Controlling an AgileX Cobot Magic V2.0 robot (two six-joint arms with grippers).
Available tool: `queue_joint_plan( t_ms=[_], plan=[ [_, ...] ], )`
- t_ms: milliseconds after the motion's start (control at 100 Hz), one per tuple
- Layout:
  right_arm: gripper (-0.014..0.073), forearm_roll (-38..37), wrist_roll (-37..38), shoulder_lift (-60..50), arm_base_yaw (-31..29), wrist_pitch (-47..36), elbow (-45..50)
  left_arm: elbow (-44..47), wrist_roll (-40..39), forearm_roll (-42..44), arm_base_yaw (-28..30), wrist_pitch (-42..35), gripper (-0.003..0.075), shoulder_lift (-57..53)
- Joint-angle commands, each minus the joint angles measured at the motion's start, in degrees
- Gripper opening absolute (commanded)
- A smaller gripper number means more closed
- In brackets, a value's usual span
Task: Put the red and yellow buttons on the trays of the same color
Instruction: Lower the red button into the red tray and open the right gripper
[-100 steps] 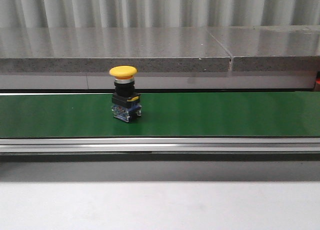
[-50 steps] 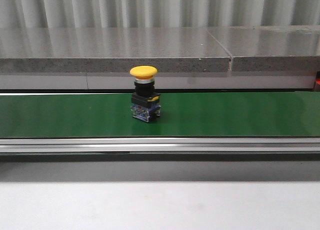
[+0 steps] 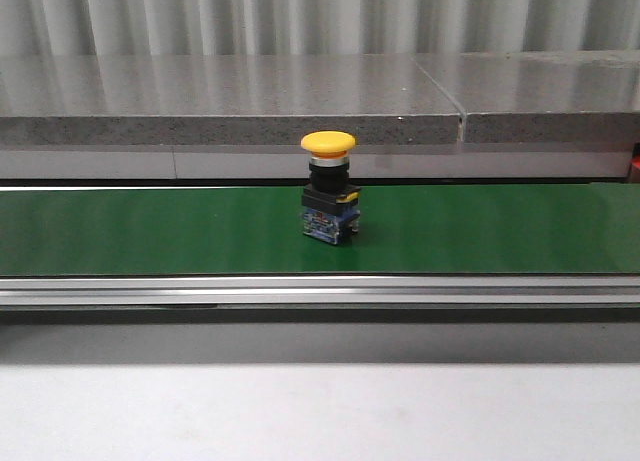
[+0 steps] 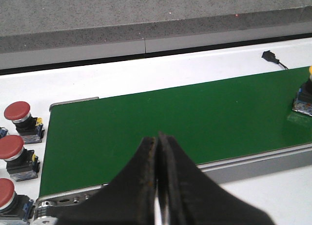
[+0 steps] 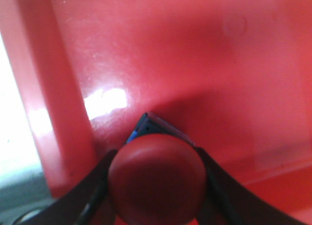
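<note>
The right gripper (image 5: 156, 186) clamps a red button (image 5: 157, 180) over the red tray (image 5: 204, 64); the left gripper (image 4: 158, 186) is pressed closed above the green belt (image 4: 170, 117).

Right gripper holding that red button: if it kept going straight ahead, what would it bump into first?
Most likely the red tray's floor. The right gripper holds the red button over it, with nothing else between; depth is unclear.

Green conveyor belt (image 3: 150, 231), grey stone ledge (image 3: 230, 96), black cable (image 4: 271, 56).

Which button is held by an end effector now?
The red button over the red tray, between the right end effector's fingers; the yellow button stands free on the belt.
</note>
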Motion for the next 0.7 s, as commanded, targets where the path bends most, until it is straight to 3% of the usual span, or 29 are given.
queue_joint_plan(
  t_ms=[0, 110, 230, 330, 690],
  plan=[
    [0.0171, -0.5, -0.7, -2.4, -0.6, -1.8, -2.4, -1.5, 0.0, -1.3, -0.4, -4.0, -0.0020, 0.1],
    [0.0274, -0.5, -0.7, -2.3, -0.9, -1.6, -2.4, -1.5, 0.0, -1.3, -0.4, -4.0, -0.0020, 0.1],
    [0.0525, -0.6, -0.7, -2.4, -1.2, -0.6, -2.4, -1.5, 0.0, -1.3, -0.4, -4.0, -0.0020, 0.1],
    [0.0652, -0.9, -0.7, -2.6, -1.2, -0.4, -2.4, -1.5, 0.0, -1.3, -0.4, -4.0, -0.0020, 0.1],
    [0.0647, -0.9, -2.0, -11.1, -0.7, 2.0, -2.5, -1.5, 0.0, -1.3, -0.4, -4.0, -0.0020, 0.1]
  ],
)
